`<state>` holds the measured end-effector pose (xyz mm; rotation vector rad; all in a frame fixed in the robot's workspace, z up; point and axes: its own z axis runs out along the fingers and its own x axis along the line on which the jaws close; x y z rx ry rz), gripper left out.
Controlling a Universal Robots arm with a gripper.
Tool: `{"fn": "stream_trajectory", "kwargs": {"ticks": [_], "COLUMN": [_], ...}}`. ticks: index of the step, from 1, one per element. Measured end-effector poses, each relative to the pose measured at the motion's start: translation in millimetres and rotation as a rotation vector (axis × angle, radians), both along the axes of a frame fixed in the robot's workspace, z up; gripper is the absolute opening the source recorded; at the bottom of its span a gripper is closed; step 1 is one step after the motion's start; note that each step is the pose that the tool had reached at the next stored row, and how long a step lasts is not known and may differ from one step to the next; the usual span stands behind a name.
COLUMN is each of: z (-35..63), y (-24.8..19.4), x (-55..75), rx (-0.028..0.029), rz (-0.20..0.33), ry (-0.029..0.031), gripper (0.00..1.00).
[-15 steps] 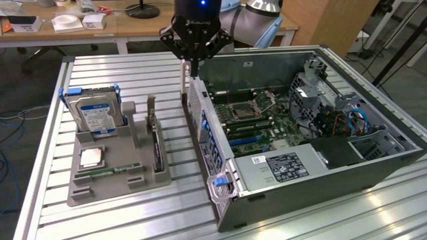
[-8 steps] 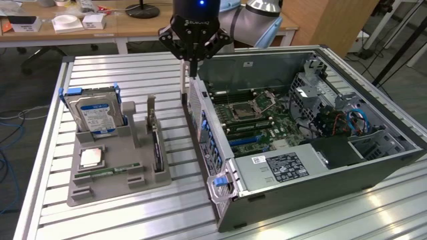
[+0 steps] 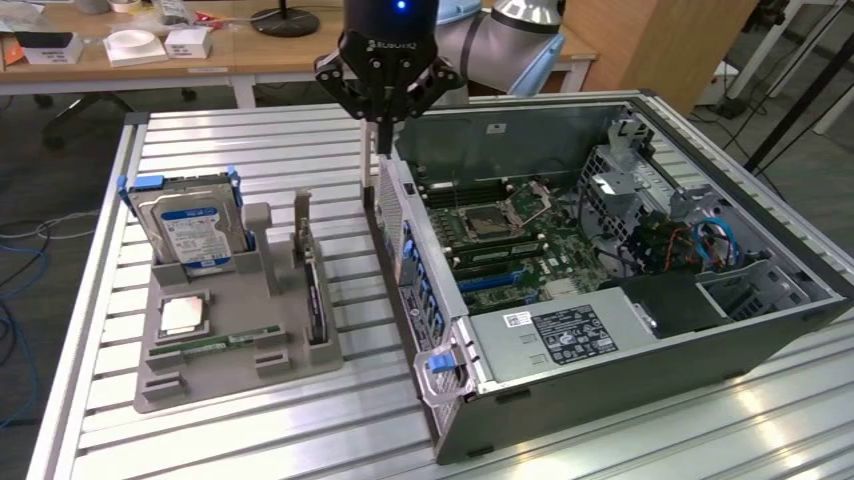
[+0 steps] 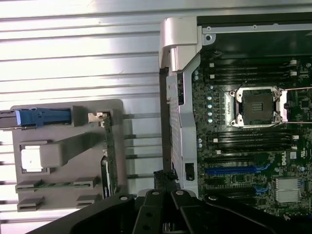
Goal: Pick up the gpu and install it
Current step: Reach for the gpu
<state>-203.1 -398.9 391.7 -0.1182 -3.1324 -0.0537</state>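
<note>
claw (image 3: 382, 132) hung closed and empty over the edge of the computer case (image 3: 601, 390); reaching the card (image 3: 311, 290) below beside it while closed could topple it.

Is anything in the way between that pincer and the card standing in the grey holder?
Nothing visible. The pincer hangs shut above the computer case's rear edge. The gpu stands on edge in the grey holder beside the case, its top edge uncovered, with open air between them.

Open room above gpu (image 3: 315, 295), case (image 3: 601, 400) alongside
</note>
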Motion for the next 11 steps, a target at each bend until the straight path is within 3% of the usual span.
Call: {"fn": "stream_trajectory", "kwargs": {"ticks": [11], "z": [-0.1], "y": [0.0], "x": [-3.5], "rx": [-0.0007], "rz": [0.000], "ry": [0.0015], "gripper": [0.11]}}
